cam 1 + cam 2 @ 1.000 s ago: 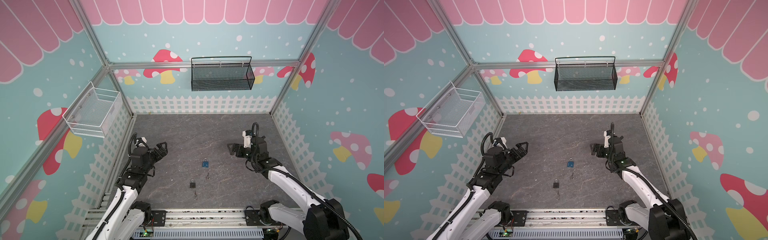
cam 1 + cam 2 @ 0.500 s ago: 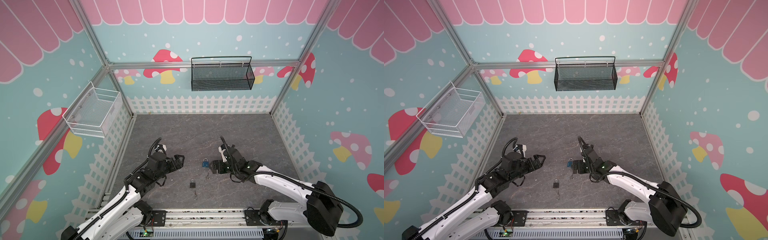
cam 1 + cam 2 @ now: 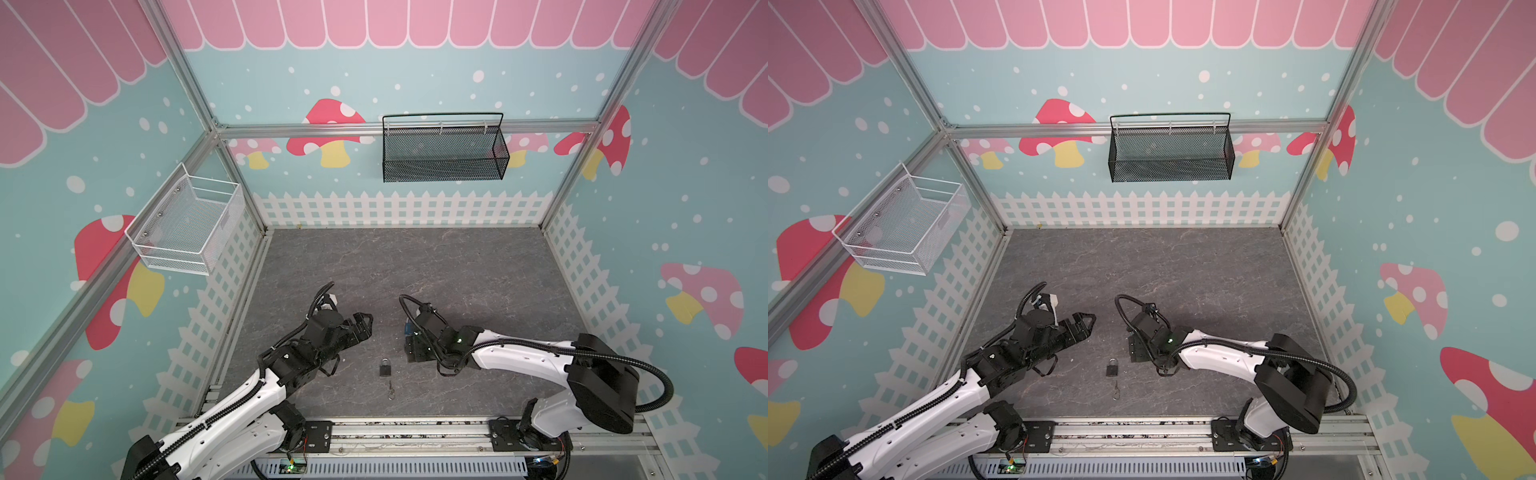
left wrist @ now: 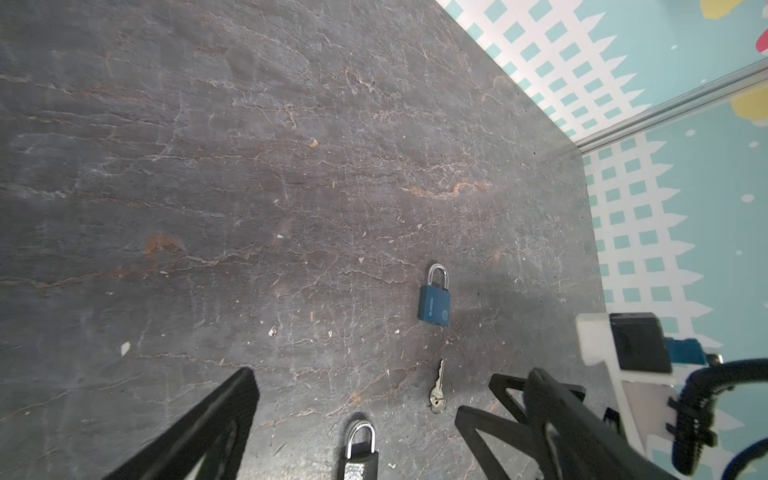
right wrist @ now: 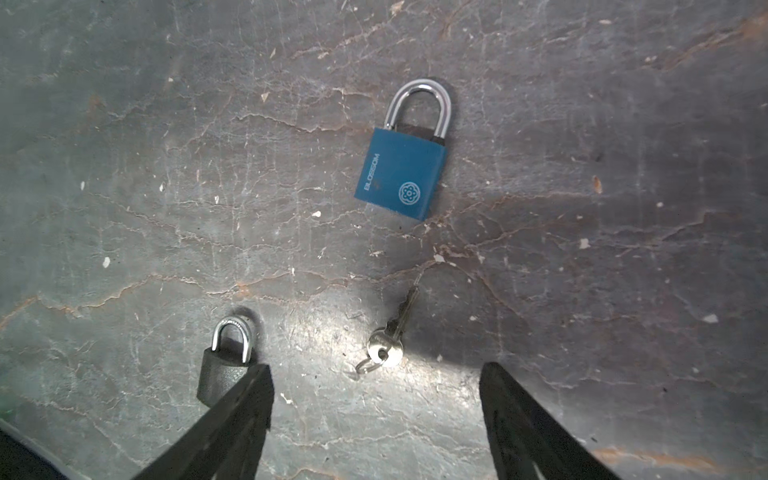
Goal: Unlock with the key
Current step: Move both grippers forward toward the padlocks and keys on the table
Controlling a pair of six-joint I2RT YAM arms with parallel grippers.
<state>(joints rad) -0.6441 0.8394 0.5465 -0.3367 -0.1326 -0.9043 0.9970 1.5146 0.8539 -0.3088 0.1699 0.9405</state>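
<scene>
A blue padlock (image 5: 401, 174) lies flat on the dark slate floor with a small silver key (image 5: 388, 336) just below it. A black padlock (image 5: 224, 365) lies to one side. My right gripper (image 5: 374, 386) hangs open low over the floor, the key just ahead of its fingertips. In a top view the right gripper (image 3: 412, 348) covers that key and most of the blue padlock (image 3: 408, 328). The black padlock (image 3: 385, 367) has a second key (image 3: 391, 390) in front of it. My left gripper (image 3: 365, 324) is open and holds nothing, with the black padlock (image 4: 360, 453) between its fingers in the left wrist view.
A black mesh basket (image 3: 442, 151) hangs on the back wall. A white wire basket (image 3: 187, 226) hangs on the left wall. The right arm's wrist camera (image 4: 619, 347) is close beside my left gripper. An aluminium rail (image 3: 415, 428) runs along the front edge.
Both arms swung in from the sides toward the middle. The right gripper came down over the blue padlock and its key, and its jaws narrowed a little.
</scene>
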